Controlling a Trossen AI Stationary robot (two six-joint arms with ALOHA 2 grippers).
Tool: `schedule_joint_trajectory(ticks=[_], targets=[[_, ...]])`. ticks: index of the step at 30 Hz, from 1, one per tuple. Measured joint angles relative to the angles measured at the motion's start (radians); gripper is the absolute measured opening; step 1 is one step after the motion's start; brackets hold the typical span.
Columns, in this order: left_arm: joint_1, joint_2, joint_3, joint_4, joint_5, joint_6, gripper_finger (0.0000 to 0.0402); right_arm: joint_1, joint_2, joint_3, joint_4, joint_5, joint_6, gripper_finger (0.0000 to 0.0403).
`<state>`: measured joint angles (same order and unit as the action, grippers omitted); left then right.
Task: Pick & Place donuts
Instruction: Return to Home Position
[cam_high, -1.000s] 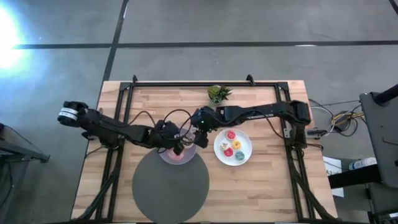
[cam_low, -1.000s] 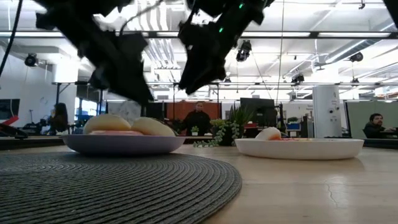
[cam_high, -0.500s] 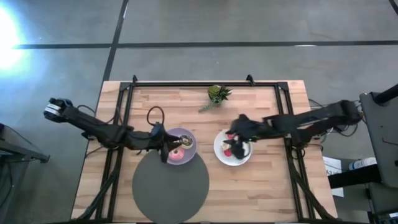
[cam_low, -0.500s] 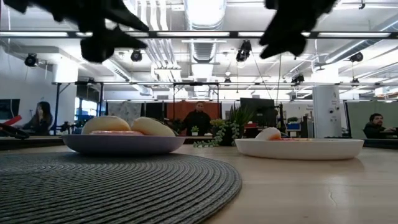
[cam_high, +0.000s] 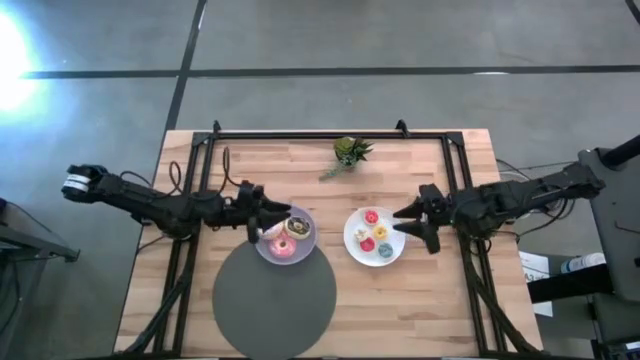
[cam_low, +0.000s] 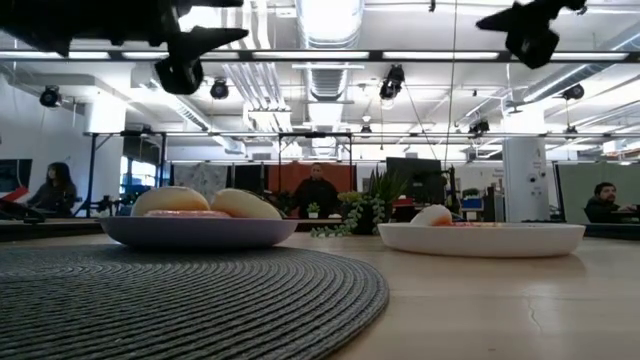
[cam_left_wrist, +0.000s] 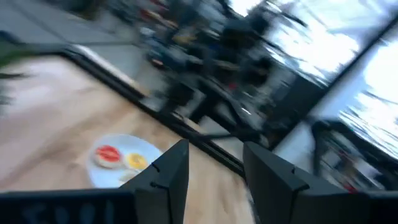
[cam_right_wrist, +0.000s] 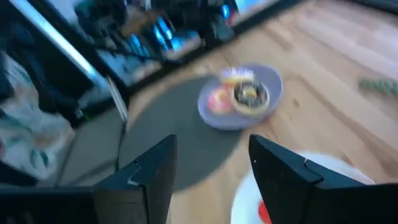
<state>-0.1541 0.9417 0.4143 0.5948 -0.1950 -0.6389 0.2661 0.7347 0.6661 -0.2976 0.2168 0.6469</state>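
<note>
A lilac plate (cam_high: 300, 246) carries three donuts: pink (cam_high: 281, 248), chocolate-brown (cam_high: 298, 226) and a pale one (cam_high: 272, 231). A white plate (cam_high: 352, 234) carries several more, among them red (cam_high: 371, 216), yellow (cam_high: 381, 233) and teal (cam_high: 385, 248). My left gripper (cam_high: 262, 222) hangs open above the lilac plate's left edge, high in the low view (cam_low: 190, 55). My right gripper (cam_high: 408, 224) is open just right of the white plate, also high (cam_low: 530, 30). Both wrist views show empty fingers (cam_left_wrist: 171, 171) (cam_right_wrist: 155, 168).
A big dark grey round mat (cam_high: 275, 300) lies under the near part of the lilac plate. A small potted plant (cam_high: 350, 151) stands near the table's far edge. Bare wood shows at the near right of the table (cam_high: 430, 310). People sit in the room behind.
Both grippers were crowded over the lilac plate a second ago. My left gripper has risen. My right gripper has swung right across the white plate, ended beyond its right rim, and risen too.
</note>
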Motion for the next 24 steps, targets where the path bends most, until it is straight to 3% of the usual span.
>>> schedule_joint_trajectory(ticks=[3,8,15,21,24], targets=[[0.023,0.000,-0.039,0.081,0.131,0.041,0.0125,0.004,-0.069,-0.118,0.147,0.008,-0.027,0.0192],[0.031,-0.048,-0.093,0.088,0.099,0.069,0.0125,0.002,-0.180,-0.286,0.331,0.001,-0.025,0.0192],[0.048,-0.179,-0.212,0.082,0.099,0.091,0.0125,0.001,-0.335,-0.440,0.385,-0.003,-0.014,0.0192],[0.054,-0.326,-0.406,0.113,0.089,-0.036,0.0125,0.002,-0.475,-0.507,0.390,-0.006,-0.011,0.0192],[0.055,-0.390,-0.395,0.019,0.081,0.007,0.0125,0.002,-0.530,-0.525,0.387,-0.005,-0.010,0.0192]])
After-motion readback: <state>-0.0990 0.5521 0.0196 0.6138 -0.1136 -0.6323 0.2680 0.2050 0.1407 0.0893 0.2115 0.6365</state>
